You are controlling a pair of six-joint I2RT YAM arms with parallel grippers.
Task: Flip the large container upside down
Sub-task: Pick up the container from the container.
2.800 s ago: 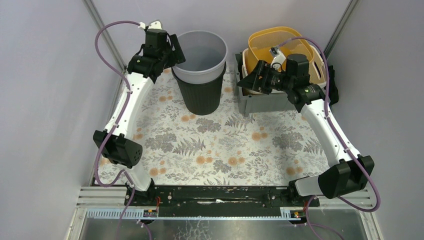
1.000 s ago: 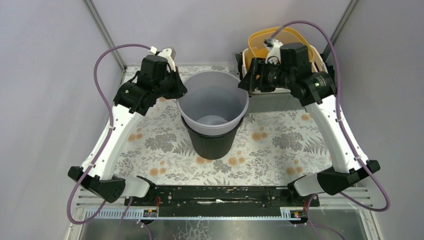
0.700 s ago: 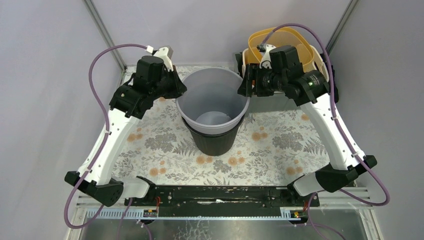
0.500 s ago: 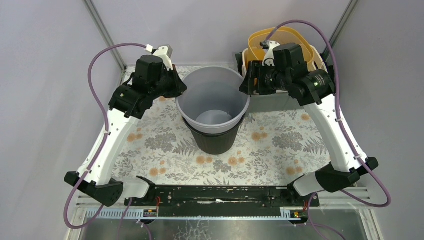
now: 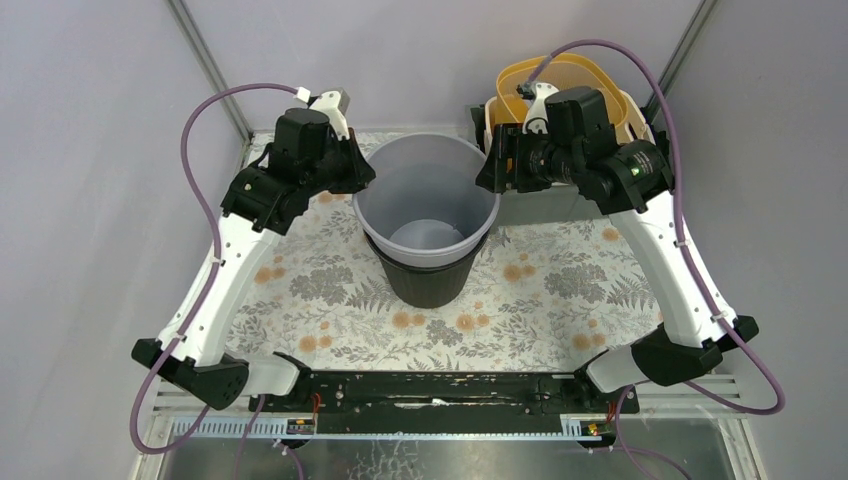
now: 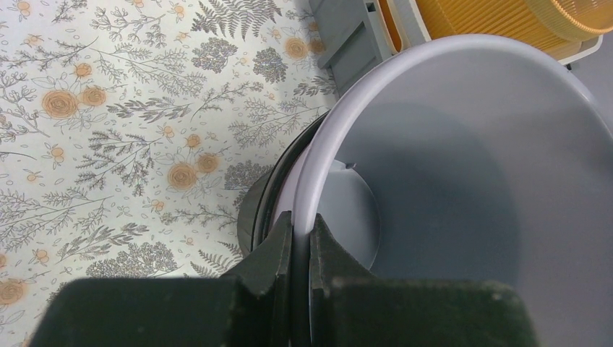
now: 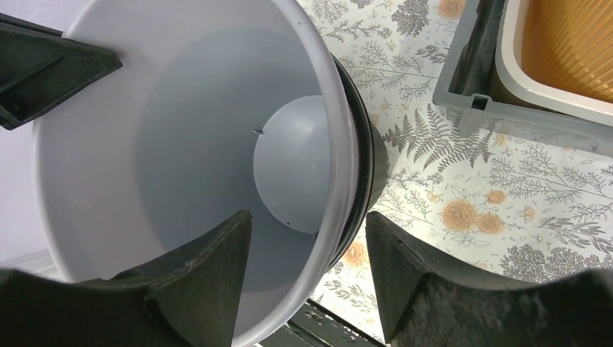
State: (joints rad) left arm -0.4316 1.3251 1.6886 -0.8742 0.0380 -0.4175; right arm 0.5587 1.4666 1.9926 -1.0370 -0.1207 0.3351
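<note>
Over the floral tablecloth (image 5: pixel 330 285), the left gripper (image 6: pixel 300 238) pinches the rim of the large container (image 5: pixel 425 195). The right gripper (image 7: pixel 307 220) straddles that rim, spread wide. Probably light, slick plastic: hold opposite rims.

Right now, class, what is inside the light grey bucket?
The light grey bucket holds nothing visible, only its bare floor. The black bin it sits in has its own inside covered.

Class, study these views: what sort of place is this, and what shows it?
Probably a lab robot test cell: left arm and right arm bolted to a metal rail, plain panel walls around the flowered cloth, and a grey container as prop.
</note>
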